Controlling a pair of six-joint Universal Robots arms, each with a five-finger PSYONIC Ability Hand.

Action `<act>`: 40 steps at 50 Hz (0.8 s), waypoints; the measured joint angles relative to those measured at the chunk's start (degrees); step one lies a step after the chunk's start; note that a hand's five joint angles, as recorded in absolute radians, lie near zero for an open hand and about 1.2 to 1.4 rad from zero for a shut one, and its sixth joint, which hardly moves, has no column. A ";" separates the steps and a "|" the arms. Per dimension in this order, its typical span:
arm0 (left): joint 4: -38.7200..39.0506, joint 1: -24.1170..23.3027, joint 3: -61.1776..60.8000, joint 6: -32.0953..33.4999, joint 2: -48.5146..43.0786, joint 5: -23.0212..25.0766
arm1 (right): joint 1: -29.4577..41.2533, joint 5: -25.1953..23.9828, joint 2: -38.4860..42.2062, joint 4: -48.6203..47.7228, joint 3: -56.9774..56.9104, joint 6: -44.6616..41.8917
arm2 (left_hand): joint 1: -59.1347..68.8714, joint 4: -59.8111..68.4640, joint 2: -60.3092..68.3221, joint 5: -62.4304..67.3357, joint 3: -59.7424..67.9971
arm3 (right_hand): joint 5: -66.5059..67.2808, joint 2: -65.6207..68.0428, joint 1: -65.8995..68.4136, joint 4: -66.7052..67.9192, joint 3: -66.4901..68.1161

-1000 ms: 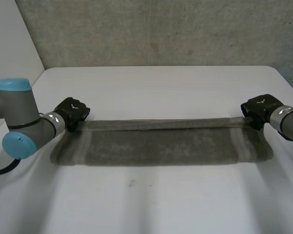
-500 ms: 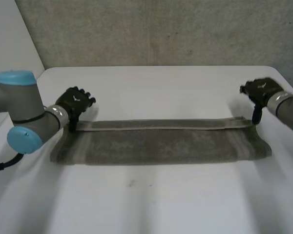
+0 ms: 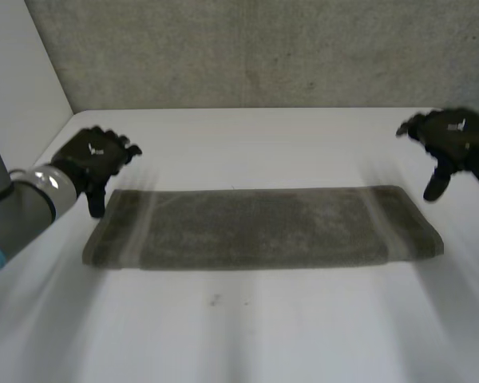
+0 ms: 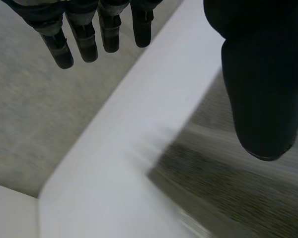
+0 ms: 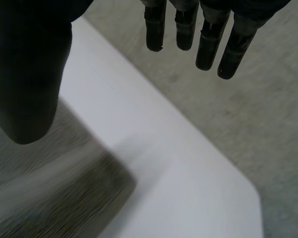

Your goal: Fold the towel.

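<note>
So where this is at: the towel (image 3: 263, 227) lies flat on the table (image 3: 247, 327) as a long narrow band running left to right across the middle. Its near edge looks thick and rounded, so I'd guess one lengthwise fold is already in. If that's right, what's left is bringing the short ends together, maybe more than once, to get a compact stack. Nothing is gripping it right now, so any next fold needs a fresh grab first.

Going left to right: the left hand (image 3: 96, 155) hovers off the table just past the towel's far-left corner, spread wide and empty. In its wrist view the fingers (image 4: 84, 39) hang straight with gaps between them over the bare table edge. The thumb sits apart from them above the towel's corner, and I can't see it touching the cloth.

The towel's middle is flat and undisturbed, with pale stripes near each short end.

The right hand (image 3: 451, 140) is mirrored at the far-right corner: raised, splayed out, holding nothing, clear of the cloth. Its wrist view shows straight fingers (image 5: 208, 39) over the table's edge, with the towel corner down below the thumb.
</note>
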 measured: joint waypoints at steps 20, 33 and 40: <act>10.10 1.71 -15.28 -5.12 1.40 3.42 | -4.51 -1.50 6.53 -17.24 20.37 -8.74 | 0.00 0.02 0.07 0.00 0.00 | 21.58 21.93 21.74 20.93 21.92; 10.37 2.04 -15.08 -6.59 1.50 3.91 | -8.63 0.80 10.18 -16.54 16.37 -13.19 | 0.00 0.02 0.06 0.00 0.00 | 61.34 60.06 60.44 61.78 61.94; 10.34 2.47 -15.08 -6.62 2.64 3.89 | -15.63 5.63 8.26 -15.37 11.97 -18.44 | -0.04 -0.01 -0.03 0.00 -0.03 | 61.29 60.06 60.50 61.79 61.96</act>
